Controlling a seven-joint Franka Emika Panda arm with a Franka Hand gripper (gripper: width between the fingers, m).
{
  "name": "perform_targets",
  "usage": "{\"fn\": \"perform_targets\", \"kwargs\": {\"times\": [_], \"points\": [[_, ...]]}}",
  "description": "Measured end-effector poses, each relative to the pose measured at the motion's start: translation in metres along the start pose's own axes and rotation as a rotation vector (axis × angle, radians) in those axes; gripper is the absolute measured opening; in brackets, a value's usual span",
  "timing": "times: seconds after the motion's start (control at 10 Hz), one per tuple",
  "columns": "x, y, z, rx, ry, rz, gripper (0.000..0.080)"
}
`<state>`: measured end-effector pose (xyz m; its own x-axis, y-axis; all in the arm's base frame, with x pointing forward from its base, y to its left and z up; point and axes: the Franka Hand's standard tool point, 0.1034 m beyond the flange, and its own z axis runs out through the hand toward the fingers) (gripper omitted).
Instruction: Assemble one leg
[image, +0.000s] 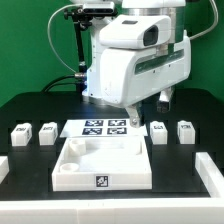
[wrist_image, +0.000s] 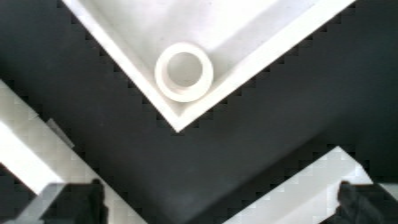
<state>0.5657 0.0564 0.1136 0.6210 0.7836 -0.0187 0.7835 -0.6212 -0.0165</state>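
Fingers (wrist_image: 66, 205) spread, empty, over plate (wrist_image: 276, 65) corner socket (wrist_image: 183, 72). Centre over nearest leg (image: 157, 130), descend straight, grip flat sides.

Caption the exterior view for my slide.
White robot arm over the marker board and large flat white plate, four small white plastic leg blocks lying alongside.

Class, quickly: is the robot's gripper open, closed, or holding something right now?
Gripper: open, holding nothing; its fingers stand wide apart over a corner of the plate.

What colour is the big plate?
The large flat plastic plate is white; its front tag is black-and-white. Best: exterior view.
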Motion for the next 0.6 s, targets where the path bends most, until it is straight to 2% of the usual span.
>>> {"fn": "perform_targets", "kwargs": {"times": [0.6], "points": [[-0.0001, -0.0001, 0.0005, 0.001, 0.0, 0.0, 0.065]]}}
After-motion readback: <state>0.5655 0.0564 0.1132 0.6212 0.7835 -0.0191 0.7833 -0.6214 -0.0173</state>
